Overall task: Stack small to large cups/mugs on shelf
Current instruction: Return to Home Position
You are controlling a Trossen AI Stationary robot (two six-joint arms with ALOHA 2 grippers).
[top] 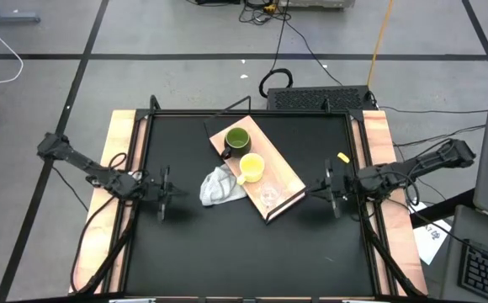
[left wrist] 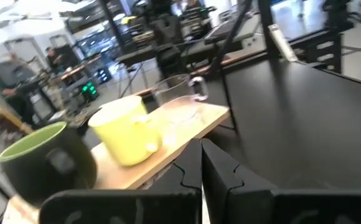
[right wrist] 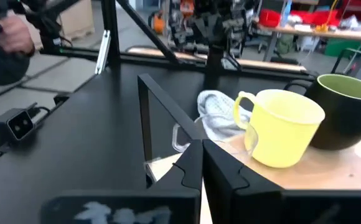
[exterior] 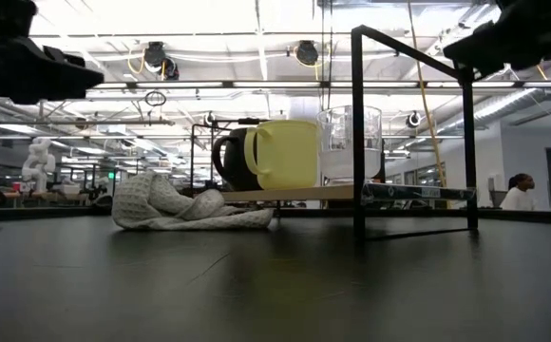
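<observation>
green mug [top: 237, 140], yellow mug [top: 252, 167] and glass cup [top: 268, 198] stand in a row on the shelf [top: 288, 177]. our left gripper [top: 175, 193] and right gripper [top: 318, 190] hang well apart on either side, fingers together, empty.

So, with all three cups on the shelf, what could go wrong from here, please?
The clear glass cup stands at the shelf's end nearest the right gripper, so a knock could tip it off. The white cloth lies by the shelf's edge on the left gripper's side; a low sweep might drag it.
</observation>
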